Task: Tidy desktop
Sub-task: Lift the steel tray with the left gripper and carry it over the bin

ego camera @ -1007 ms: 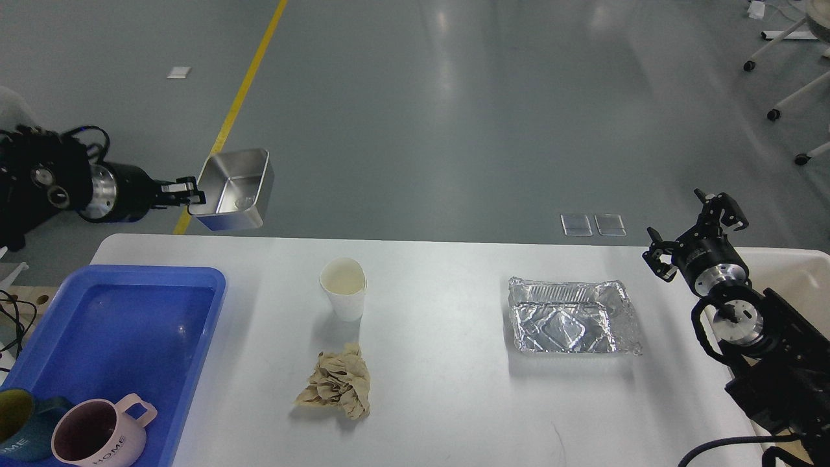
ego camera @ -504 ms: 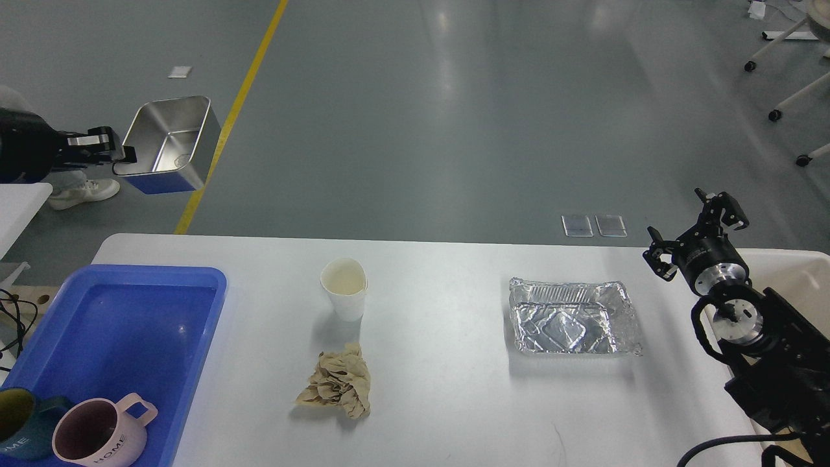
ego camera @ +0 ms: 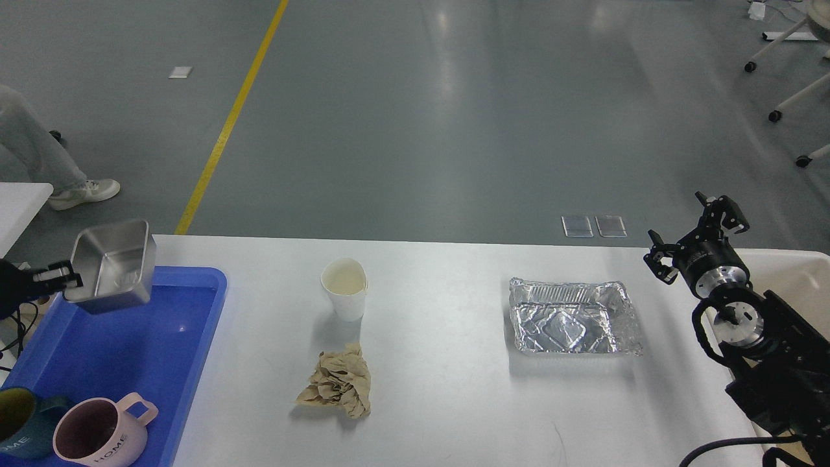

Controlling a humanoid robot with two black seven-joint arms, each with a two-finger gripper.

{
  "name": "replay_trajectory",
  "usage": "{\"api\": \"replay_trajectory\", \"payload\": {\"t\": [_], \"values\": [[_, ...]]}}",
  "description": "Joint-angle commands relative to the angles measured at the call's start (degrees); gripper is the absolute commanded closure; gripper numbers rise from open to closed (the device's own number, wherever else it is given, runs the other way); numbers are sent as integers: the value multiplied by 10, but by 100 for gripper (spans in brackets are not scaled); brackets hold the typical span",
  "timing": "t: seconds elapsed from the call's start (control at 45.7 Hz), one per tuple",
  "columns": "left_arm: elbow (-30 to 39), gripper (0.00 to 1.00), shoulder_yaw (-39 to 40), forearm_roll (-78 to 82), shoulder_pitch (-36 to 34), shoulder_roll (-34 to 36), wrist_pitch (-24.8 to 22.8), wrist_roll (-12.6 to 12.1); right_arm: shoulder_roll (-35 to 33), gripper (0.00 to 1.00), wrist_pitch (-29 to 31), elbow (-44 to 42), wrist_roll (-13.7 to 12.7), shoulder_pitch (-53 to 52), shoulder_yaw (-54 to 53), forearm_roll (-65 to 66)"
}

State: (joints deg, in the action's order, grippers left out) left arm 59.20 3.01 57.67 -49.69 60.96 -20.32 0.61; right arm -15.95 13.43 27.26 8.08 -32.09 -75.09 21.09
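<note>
The white desktop (ego camera: 447,402) holds a white paper cup (ego camera: 344,288), a crumpled brown paper napkin (ego camera: 337,384) and a crinkled foil tray (ego camera: 570,318). My left gripper (ego camera: 59,281) is shut on the rim of a square steel container (ego camera: 113,266) and holds it above the far end of the blue plastic tray (ego camera: 117,337). My right gripper (ego camera: 694,237) is open and empty above the desktop's right edge, right of the foil tray.
A pink mug (ego camera: 100,438) and a dark teal mug (ego camera: 19,431) stand in the blue tray's near end. A beige bin (ego camera: 801,279) sits past the right edge. A person's leg and shoe (ego camera: 71,188) are on the floor at far left.
My left gripper has swung left with the steel container, from above the table's far edge to above the blue tray. The right arm has not moved.
</note>
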Motion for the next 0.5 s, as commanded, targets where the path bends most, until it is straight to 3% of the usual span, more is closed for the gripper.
{"api": "replay_trajectory", "payload": {"t": [0.0, 0.482], "values": [[-38, 100, -1, 3, 28, -39, 10, 0, -6, 0, 0, -1, 0, 2, 0, 0], [-130, 100, -2, 6, 73, -105, 77, 1, -7, 0, 0, -1, 0, 8, 0, 0]]}}
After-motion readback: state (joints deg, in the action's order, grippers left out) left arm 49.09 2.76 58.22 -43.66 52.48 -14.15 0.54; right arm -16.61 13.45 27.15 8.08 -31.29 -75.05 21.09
